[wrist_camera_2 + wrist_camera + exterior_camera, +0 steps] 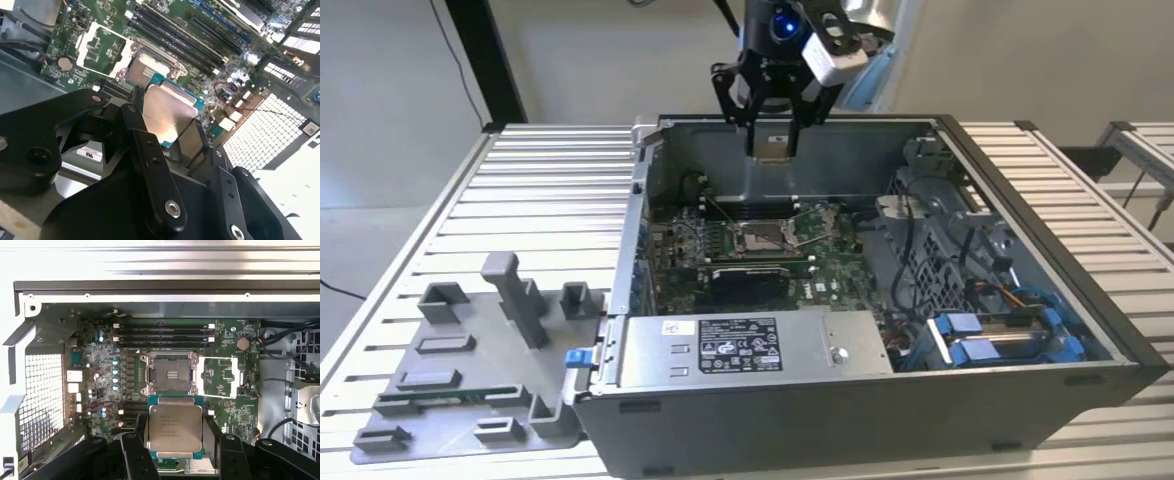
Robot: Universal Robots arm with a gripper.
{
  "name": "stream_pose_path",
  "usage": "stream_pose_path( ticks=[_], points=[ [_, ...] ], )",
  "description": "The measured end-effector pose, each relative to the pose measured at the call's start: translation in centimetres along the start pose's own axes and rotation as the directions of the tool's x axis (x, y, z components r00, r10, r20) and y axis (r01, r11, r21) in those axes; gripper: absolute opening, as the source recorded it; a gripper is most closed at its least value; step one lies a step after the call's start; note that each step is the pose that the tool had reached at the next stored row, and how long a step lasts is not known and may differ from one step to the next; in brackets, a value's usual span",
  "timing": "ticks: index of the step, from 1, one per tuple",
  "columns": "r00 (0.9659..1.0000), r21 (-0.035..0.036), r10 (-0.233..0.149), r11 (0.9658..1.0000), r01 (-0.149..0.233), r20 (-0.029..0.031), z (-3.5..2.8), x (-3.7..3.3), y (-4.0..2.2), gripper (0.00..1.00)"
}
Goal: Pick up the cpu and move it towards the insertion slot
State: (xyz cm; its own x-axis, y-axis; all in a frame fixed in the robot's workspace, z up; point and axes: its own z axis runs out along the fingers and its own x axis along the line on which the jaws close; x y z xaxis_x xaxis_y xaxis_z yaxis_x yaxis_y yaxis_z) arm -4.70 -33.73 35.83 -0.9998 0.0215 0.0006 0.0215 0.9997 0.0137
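Cpu (175, 427) — brushed silvery metal top; tool (175, 447) — matt black.

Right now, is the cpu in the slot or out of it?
Out. The cpu is held in the gripper above the board, and the slot sits open with bare contacts.

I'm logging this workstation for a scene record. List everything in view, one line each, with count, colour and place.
cpu: one, silvery top, held above the board inside the case.
insertion slot: one, silver frame, open, on the green board.
circuit board: one, green, on the case floor.
memory slots: about eight, black, on both sides of the socket.
computer case: one, grey, open-topped, on the table.
plastic tray: one, grey, at the exterior view's left.
table: one, ribbed metal.
gripper: one, black, shut on the cpu, above the case.
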Motion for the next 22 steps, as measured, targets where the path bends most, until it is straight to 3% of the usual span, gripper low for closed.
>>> stream_pose_path(
  ticks=[9, 22],
  points=[
    [1.0000, -0.0002, 0.005, 1.0000, -0.005, 0.0002, 0.03, 0.00, 0.24, 0.00],
    [1.0000, 0.0001, 0.005, 1.0000, -0.005, 0.0001, 0.05, -0.60, 1.97, 0.00]
  ],
)
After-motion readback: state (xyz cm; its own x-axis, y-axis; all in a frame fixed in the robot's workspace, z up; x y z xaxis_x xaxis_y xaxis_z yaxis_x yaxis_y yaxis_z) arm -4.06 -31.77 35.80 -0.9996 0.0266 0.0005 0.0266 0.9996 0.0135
